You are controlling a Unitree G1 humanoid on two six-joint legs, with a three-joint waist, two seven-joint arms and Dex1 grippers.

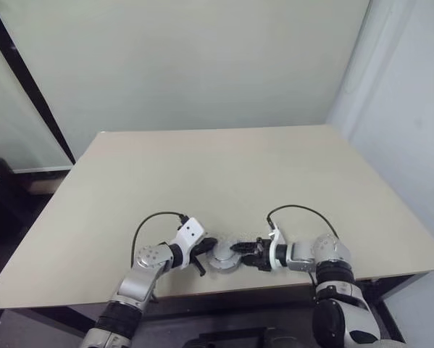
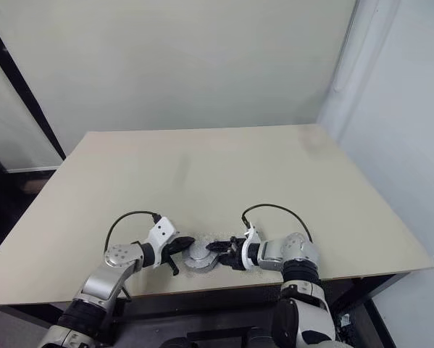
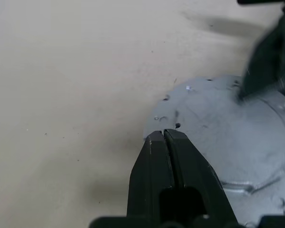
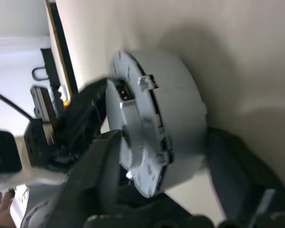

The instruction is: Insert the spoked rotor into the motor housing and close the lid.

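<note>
Both hands, left [image 1: 204, 255] and right [image 1: 240, 250], flank the motor housing [image 1: 222, 258]

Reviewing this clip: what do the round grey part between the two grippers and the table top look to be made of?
The motor housing with its lid looks like cast or machined metal: a dull grey matte finish, crisp edges, small screw holes and a scribed ring on the lid's face. Painted plastic cannot be ruled out. The table looks like a smooth beige laminate board, uniform and matte, with a few dark specks.
</note>
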